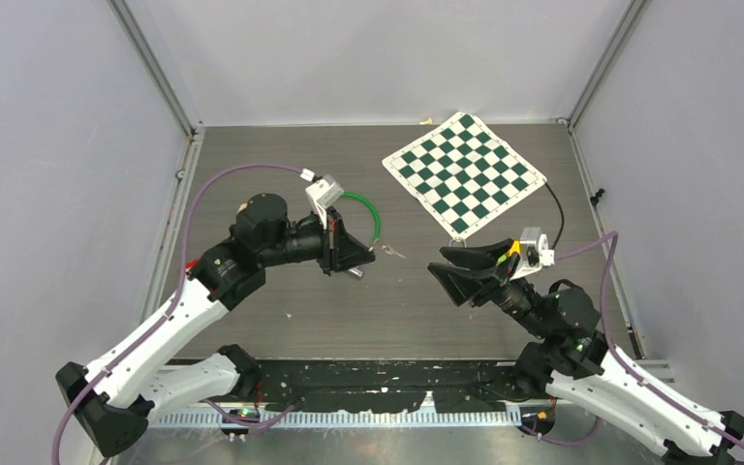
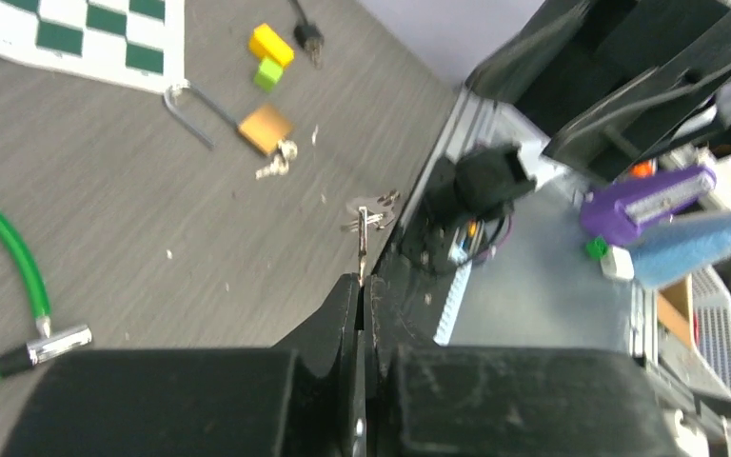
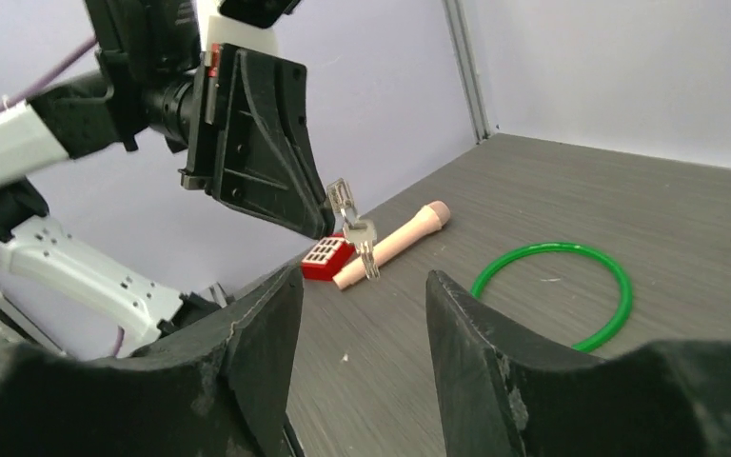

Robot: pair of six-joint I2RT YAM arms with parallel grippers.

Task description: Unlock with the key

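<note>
While the job is calling for a steady hold on a key, the left tool (image 2: 360, 286) is pinching its jaws together on one key of the small silver key bunch (image 2: 369, 217). That key is sticking out just past its fingertips, and the other keys are dangling from the ring above the grey wood-grain surface (image 1: 281, 165). Facing it, the right tool (image 3: 362, 286) is standing with its jaws apart and gripping nothing, the bunch hanging just ahead of its gap. This is probably so that it can steady the key or fetch a lock. Well beyond the left tool's tip, a brass padlock with a steel shackle (image 2: 265, 127) is lying flat, with what look like loose silver keys (image 2: 274, 169) touching it. Close beside the left tool, a green cable loop with a metal end (image 2: 57, 343) is resting on the surface. Which of the two this key is meant for is not showing. In the overhead view the right arm seems to be covering the padlock, and motion blur is hiding whether its shackle is latched. Past the bunch, a red block-like object (image 3: 327, 258) and a pale pink cylinder (image 3: 400, 238) are partly masked and hard to identify.
</note>
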